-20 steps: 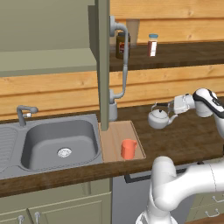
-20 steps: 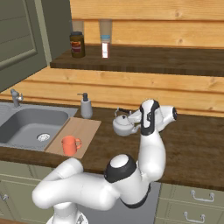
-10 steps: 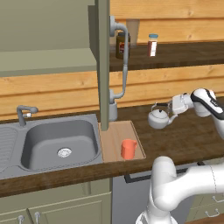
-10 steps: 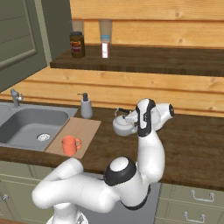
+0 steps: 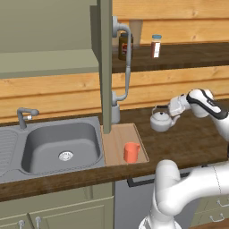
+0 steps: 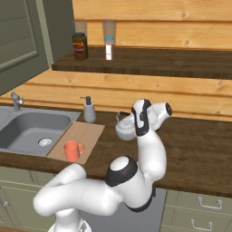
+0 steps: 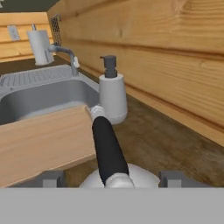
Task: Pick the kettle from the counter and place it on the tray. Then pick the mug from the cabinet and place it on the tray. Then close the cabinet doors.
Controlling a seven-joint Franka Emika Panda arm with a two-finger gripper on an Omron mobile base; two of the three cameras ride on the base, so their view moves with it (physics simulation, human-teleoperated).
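The silvery kettle stands on the dark counter, right of the tray. My gripper reaches it from the right. It is open, one fingertip on each side of the kettle's dark handle, not touching it. The orange mug stands on the tray's front part. The cabinet hangs at upper left with a door swung out edge-on; a door also shows in the right base view.
A grey soap dispenser stands behind the tray by the wall. The sink and faucet lie left of the tray. A dark jar and a small bottle sit on the upper shelf.
The hand has crept a little left, closer over the kettle's handle. The kettle has shifted slightly left; the mug and tray have not moved.
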